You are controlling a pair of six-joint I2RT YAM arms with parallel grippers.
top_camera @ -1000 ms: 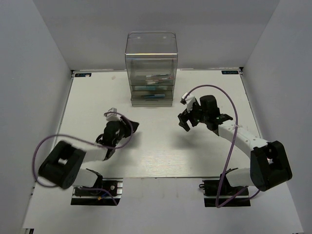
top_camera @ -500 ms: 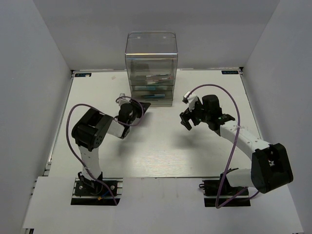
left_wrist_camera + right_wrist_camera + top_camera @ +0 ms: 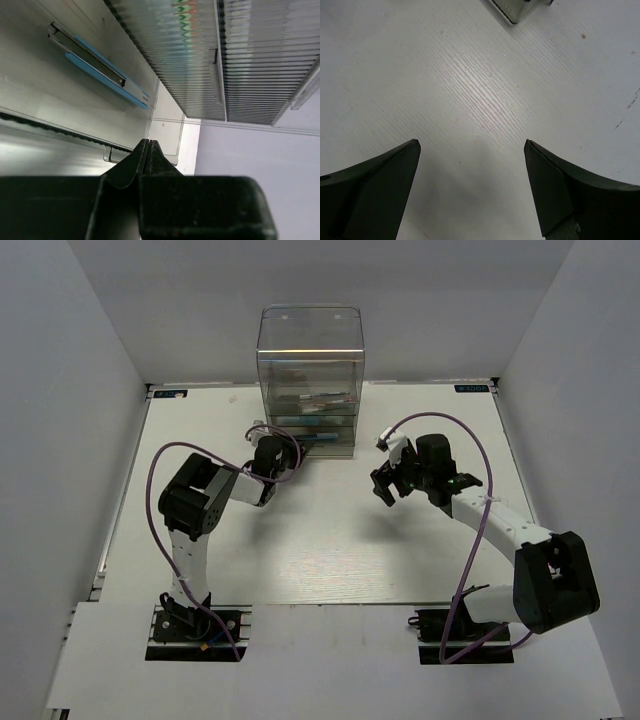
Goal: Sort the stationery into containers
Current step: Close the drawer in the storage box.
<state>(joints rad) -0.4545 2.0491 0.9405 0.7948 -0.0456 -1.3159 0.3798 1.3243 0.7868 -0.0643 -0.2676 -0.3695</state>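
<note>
— What moved in the past second?
— The left gripper point(image 3: 284, 448). It was low over the near bench point(image 3: 330, 540) and has swung forward to the foot of the cabinet point(image 3: 310, 370), its tip now just beside the lowest drawer point(image 3: 330, 447).
— And behind it?
— The left arm point(image 3: 190, 505) has unfolded from the near-left corner, and its purple cable point(image 3: 152, 480) now loops higher.

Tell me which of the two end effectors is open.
The right end effector: it gapes wide above the table. The left end effector is pressed shut, close to the drawer cabinet.
</note>
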